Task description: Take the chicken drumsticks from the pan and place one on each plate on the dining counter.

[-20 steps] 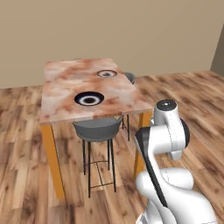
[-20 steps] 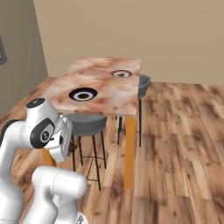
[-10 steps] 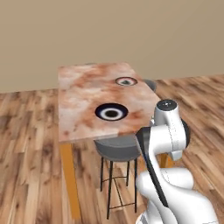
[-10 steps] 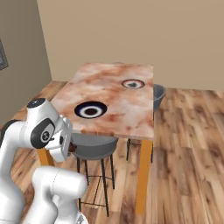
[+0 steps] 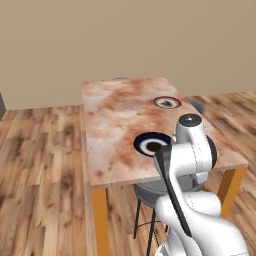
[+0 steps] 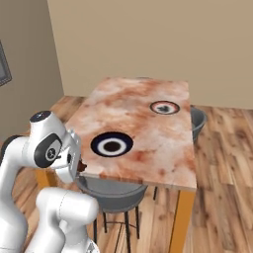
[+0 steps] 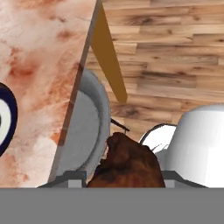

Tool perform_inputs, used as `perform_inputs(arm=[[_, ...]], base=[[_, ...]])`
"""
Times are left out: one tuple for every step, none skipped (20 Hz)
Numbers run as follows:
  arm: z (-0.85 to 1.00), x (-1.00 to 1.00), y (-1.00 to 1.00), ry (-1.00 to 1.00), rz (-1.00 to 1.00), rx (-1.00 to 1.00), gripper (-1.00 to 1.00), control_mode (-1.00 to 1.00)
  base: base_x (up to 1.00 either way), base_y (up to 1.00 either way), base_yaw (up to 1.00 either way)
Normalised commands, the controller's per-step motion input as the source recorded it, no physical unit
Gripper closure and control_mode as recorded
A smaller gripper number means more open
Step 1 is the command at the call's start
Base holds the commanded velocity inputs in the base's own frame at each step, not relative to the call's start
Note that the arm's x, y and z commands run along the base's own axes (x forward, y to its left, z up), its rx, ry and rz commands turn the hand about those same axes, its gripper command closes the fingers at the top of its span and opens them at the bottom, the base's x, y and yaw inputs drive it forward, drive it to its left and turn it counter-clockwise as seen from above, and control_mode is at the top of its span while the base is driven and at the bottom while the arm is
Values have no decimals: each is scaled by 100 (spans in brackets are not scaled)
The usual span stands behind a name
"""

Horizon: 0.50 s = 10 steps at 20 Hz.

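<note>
The gripper (image 6: 79, 167) is closed on a brown chicken drumstick (image 7: 127, 164), held low beside the dining counter (image 6: 148, 123) edge. Just under that edge sits a grey stool (image 7: 85, 127), close to the hand. On the counter, the near plate (image 6: 112, 145) lies empty; the far plate (image 6: 164, 107) is empty too.
</note>
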Motion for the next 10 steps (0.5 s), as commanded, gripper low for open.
perform_inputs(arm=[[0, 0, 0, 0, 0, 0, 100, 100], [0, 0, 0, 0, 0, 0, 100, 100], [0, 0, 0, 0, 0, 0, 100, 100], [0, 38, 21, 12, 7, -8, 100, -100], [0, 36, 10, 10, 3, -6, 100, -100], [0, 43, 4, 13, 2, -6, 100, -100], [0, 56, 0, 13, 1, -4, 100, -100], [0, 69, 0, 12, 0, -1, 100, -100], [0, 81, 0, 13, 0, 0, 100, -100], [0, 83, 0, 15, 0, 0, 100, -100]], base=[[55, 38, 8], [54, 36, 8], [51, 34, 8], [0, 0, 0], [0, 0, 0], [0, 0, 0], [0, 0, 0], [0, 0, 0], [0, 0, 0], [0, 0, 0]])
